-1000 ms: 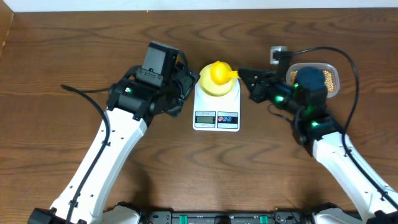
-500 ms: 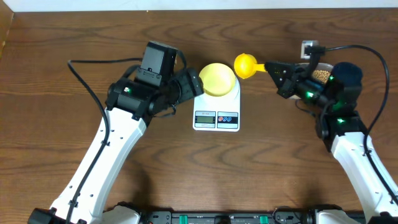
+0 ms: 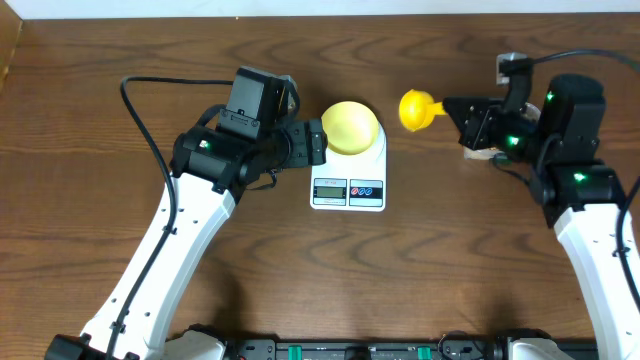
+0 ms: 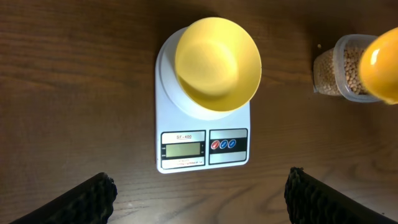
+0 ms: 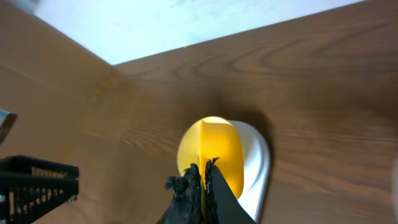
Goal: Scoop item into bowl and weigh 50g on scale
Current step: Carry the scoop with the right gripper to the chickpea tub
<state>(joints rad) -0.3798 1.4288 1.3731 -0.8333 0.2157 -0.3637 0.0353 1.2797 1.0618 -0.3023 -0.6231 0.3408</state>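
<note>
The small round pale-yellow bowl (image 3: 350, 126) sits on the platform at the far end of the white rounded-rectangular digital kitchen scale (image 3: 348, 185), and from the left wrist view its inside looks bare; so the scooping step seems to be in hand, with no weighing begun; the grey display is too small to read. The right claw (image 5: 203, 177) is clamped tight on the handle of the yellow long-handled plastic scoop (image 3: 415, 108), which hangs in the air just right of the scale's far corner, its cup end pointing toward the bowl and near it but apart from it; whether the cup carries anything I cannot tell, though no load shows from above. The small round tan-beige beans (image 4: 351, 71) lie in the clear rounded-rectangular plastic tub (image 4: 320, 68), which stands on the brown wooden table (image 3: 300, 280) well right of the scale, on the scoop's far side from the bowl, and is hidden under the right arm in the overhead view. The left claw (image 4: 199, 186) hovers at the scale's left side, its fingers (image 4: 87, 199) spread wide and gripping nothing. The next move probably calls for dipping the scoop into the tub; then carrying it level over to the bowl; then tipping slowly, since round beans roll and scatter easily.
</note>
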